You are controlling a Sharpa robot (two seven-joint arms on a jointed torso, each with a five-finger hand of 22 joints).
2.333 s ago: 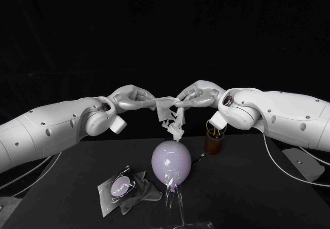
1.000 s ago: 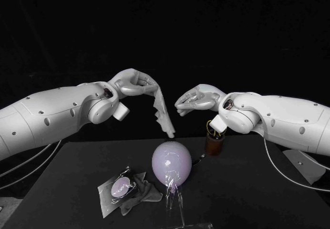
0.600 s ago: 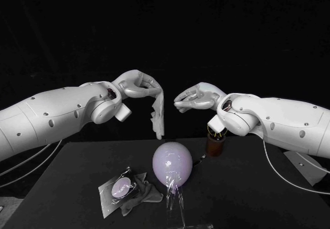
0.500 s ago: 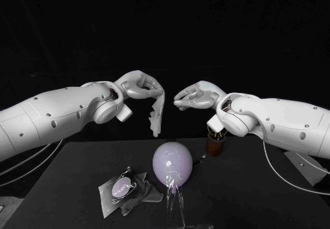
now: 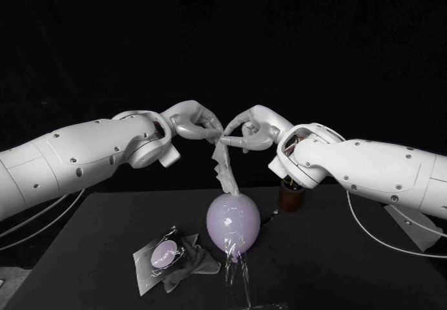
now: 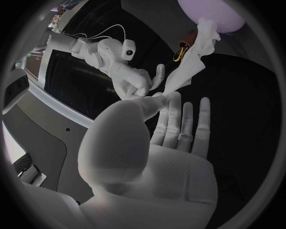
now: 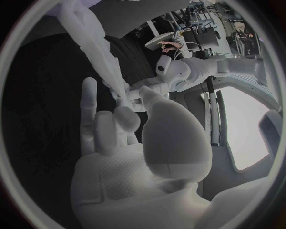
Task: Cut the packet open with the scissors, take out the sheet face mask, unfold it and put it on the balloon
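The white sheet mask (image 5: 223, 165) hangs as a crumpled strip above the table, and its lower end touches the top of the lilac balloon (image 5: 233, 223). My left hand (image 5: 191, 123) pinches the mask's top edge between thumb and finger. My right hand (image 5: 250, 126) has closed in beside it and is still open at the same top edge. In the left wrist view the mask (image 6: 193, 62) runs from my left hand (image 6: 161, 143) towards the balloon (image 6: 214, 12), with my right hand (image 6: 136, 80) beside it. The right wrist view shows the mask (image 7: 95, 47) rising beside my right hand (image 7: 137, 143).
The cut packet (image 5: 163, 255) lies on a dark cloth at the front left of the black table (image 5: 354, 271). A brown holder (image 5: 291, 197) stands just right of the balloon. A clear stand (image 5: 238, 278) bears the balloon.
My right hand had let go of the mask and drawn apart; it has now moved back to my left hand and reached the top edge again. The mask now touches the balloon.
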